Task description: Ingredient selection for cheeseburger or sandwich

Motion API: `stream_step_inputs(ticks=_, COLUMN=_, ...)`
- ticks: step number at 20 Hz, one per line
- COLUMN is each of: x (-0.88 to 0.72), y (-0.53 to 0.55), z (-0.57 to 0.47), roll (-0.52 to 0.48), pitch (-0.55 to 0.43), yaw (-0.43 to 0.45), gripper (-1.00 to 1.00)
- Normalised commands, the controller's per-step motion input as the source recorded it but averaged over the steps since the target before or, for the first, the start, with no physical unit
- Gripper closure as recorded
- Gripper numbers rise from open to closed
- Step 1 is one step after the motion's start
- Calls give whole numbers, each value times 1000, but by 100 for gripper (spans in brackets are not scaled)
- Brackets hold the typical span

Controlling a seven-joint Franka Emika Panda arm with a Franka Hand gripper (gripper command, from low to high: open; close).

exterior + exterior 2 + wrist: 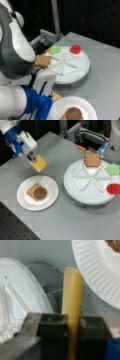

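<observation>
My gripper (32, 158) is shut on the yellow cheese square (38, 163), holding it in the air just above the far edge of the white plate (23, 200). In the wrist view the cheese (72, 302) stands on edge, pinched between the black fingers (53, 337). On the plate lies a tan toast square (32, 188) with the brown patty (40, 193) on top; the patty (73, 113) also shows in a front view. The sectioned white tray (90, 192) holds another toast square (92, 160), a green leaf piece (113, 169) and a red disc (114, 188).
A grey metal fixture (86, 133) stands behind the tray, with a small orange piece (81, 148) beside it. The grey table (65, 222) ends at a dark perforated board (15, 227) at a front view's bottom left. The robot's arm (15, 50) fills a front view's left.
</observation>
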Motion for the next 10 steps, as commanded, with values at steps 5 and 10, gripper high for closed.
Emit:
stream_step_inputs(ticks=5, x=301, y=-19, z=-117, roll=-293, pitch=104, yaw=61, gripper=100)
stream_step_inputs(ticks=10, x=238, y=48, z=-137, roll=-201, pitch=83, yaw=38, gripper=100)
